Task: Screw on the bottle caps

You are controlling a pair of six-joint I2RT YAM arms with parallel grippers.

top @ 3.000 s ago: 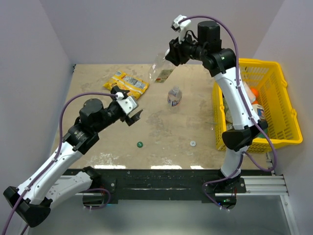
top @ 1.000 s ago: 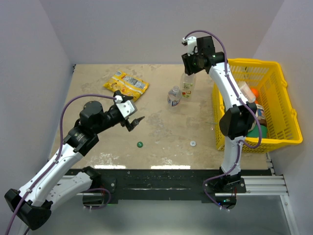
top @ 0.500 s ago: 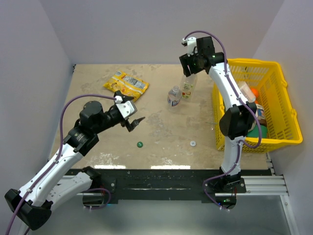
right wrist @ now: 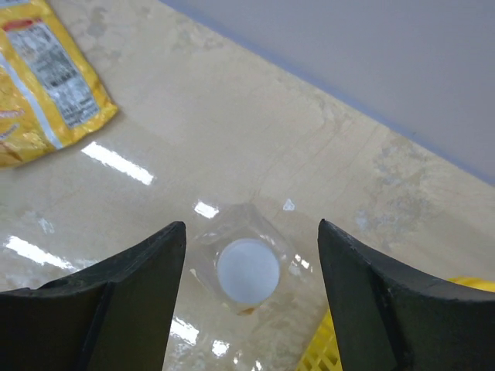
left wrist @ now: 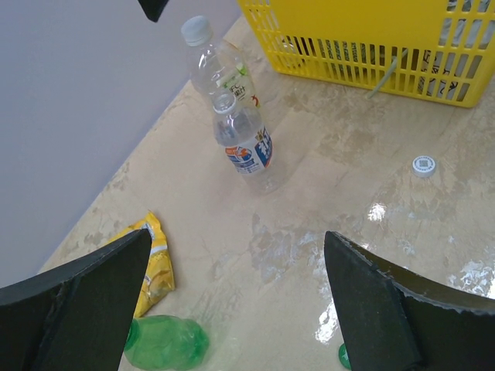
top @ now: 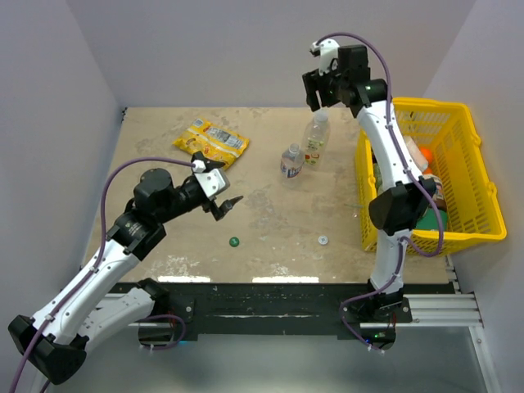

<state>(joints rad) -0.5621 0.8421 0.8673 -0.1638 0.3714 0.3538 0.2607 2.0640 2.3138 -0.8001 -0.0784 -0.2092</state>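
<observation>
Right wrist view: the capped bottle [right wrist: 247, 270] is seen from above, upright on the desk [right wrist: 232, 116], just released by the right fingers [right wrist: 379, 309], now spread and lifted clear. That bottle is judged finished; the open bottle [top: 291, 161] beside it remains uncapped. The left fingers [left wrist: 77, 309] are held apart, empty.

Top view overhead; left wrist low, toward yellow plastic basket [left wrist: 348, 31]; right wrist straight down — all share white-capped clear plastic bottle [top: 316, 139].

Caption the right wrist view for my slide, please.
Open right tool hovers above a capped clear bottle standing on the table.
</observation>
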